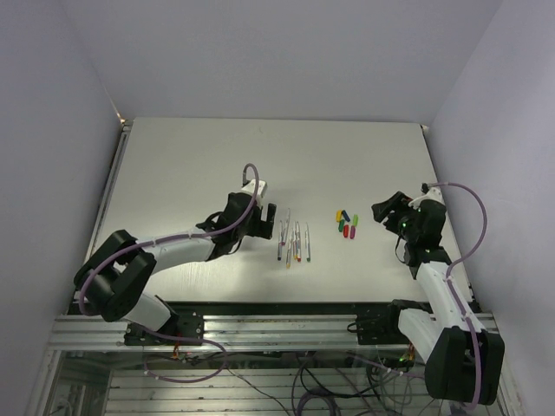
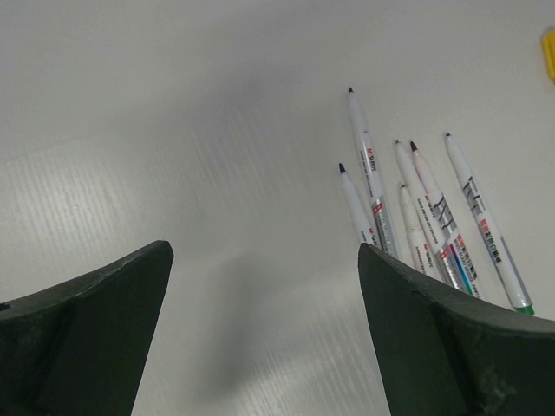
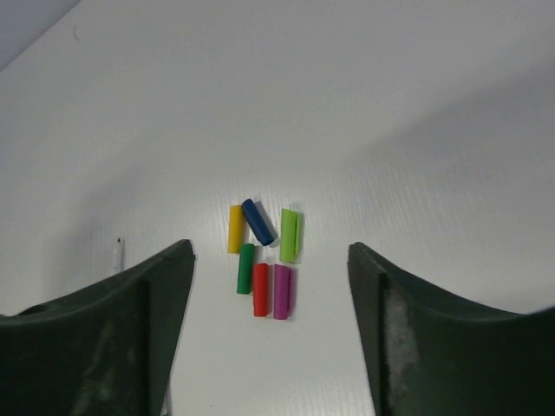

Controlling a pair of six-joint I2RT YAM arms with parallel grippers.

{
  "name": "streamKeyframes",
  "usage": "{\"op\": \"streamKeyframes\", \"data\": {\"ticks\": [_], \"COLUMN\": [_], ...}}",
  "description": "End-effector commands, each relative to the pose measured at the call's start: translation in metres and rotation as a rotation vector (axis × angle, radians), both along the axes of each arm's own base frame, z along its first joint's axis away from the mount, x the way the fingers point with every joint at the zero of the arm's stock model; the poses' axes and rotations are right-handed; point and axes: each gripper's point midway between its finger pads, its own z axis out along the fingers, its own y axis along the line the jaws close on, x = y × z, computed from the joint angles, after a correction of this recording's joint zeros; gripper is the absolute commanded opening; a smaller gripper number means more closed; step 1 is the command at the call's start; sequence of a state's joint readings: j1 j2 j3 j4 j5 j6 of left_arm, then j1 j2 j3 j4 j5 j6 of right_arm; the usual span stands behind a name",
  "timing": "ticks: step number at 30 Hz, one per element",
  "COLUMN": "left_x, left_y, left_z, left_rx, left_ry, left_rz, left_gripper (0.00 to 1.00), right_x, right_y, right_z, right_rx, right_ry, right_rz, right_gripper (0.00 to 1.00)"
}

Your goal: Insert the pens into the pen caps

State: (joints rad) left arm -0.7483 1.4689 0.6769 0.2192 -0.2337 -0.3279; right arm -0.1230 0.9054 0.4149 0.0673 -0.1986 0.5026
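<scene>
Though neither arm holds anything yet, each is already lined up with its own pile. The left tool [image 1: 270, 218] hangs released, fingers spread wide with only bare tabletop [image 1: 217, 156] between them. The pens [image 1: 293, 241] lie just off to its right and a little ahead. In the left wrist view, the left tool [image 2: 264, 251] has the pens [image 2: 416, 208] fanned out beside its right finger [image 2: 434, 338]. Their dark writing tips point away from the tool, and their coloured ends run in under that finger. Their long axes therefore run roughly along the tool's own line of sight, not across it. I would judge that a small shift to the right, and perhaps a turn of the wrist, is needed to bracket one barrel.

The right tool [image 1: 388, 213] is also released and grips nothing. The pen caps [image 1: 347, 225] sit straight ahead of it. Its wrist view shows them centred in the gap of the right tool [image 3: 270, 247]. The pen caps [image 3: 263, 256] form a tight bunch, several touching. Most lie lengthwise away from the tool, with the blue one slanted. Packed this tightly, it looks awkward to pick one out without nudging its neighbours.

The left arm is clearly nearer the pens and the right arm nearer the caps. Between the two piles there is bare tabletop, and both lie well away from every edge, so there is room to bring a pen and a cap together.
</scene>
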Motion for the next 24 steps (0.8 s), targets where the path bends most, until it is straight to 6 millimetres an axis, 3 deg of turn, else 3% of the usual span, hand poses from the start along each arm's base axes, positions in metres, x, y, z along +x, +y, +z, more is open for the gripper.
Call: {"op": "streamKeyframes", "data": {"ticks": [1,8,15,24], "left_x": [0.000,-0.017,-0.035,-0.037], "left_y": [-0.021,-0.020,-0.031,-0.045], "left_z": [0.005,-0.024,-0.024,-0.030], "left_rx": [-0.071,0.044,0.123,0.166], "left_ry": [0.040,0.146,0.147,0.151], "left_rz": [-0.040,-0.065,-0.101,-0.133], "left_gripper": [0.99,0.93,0.89,0.84], "right_x": [0.004,0.002,0.002,0.002], "right_y": [0.001,0.003,0.006,0.006], "right_z": [0.028,0.027,0.025,0.024], "right_rx": [-0.050,-0.087,-0.092,-0.092], "right_ry": [-0.101,-0.096,-0.098,-0.094], "right_rz": [0.030,0.053,0.059,0.058], "right_gripper": [0.50,0.39,0.37,0.34]}}
